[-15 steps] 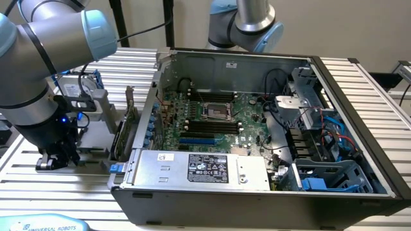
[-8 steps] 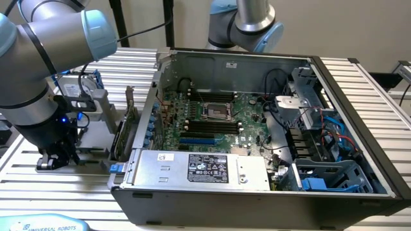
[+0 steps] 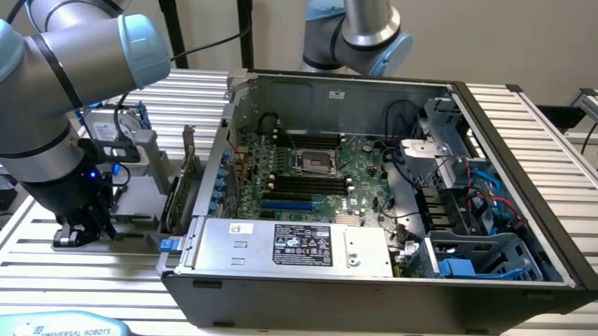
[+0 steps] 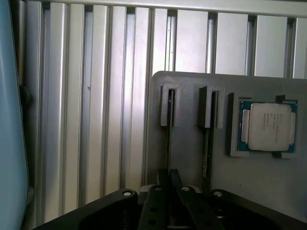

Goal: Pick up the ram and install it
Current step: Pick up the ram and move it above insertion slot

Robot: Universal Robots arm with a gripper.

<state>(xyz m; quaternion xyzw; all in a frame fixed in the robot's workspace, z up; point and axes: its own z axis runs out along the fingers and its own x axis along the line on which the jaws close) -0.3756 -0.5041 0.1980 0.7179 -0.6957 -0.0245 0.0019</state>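
Pinching thin, edge-on ram [image 4: 169,139] in my claw [image 4: 169,175], jaws narrow; matte grey slotted holder [image 4: 187,153]; ribbed aluminium worktop [image 4: 96,120] beneath.

Only one bit of readable text, folks

"UNIVERSAL ROBOTS" is on the pale blue cap [image 3: 66,326] at 7 o'clock in the exterior view. The print on the power supply sticker [image 3: 302,246] and processor chip [image 4: 268,125] is too tiny to read.

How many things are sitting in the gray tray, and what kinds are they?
Ram sticks: 2
Square silver chip: 1
Total: 3
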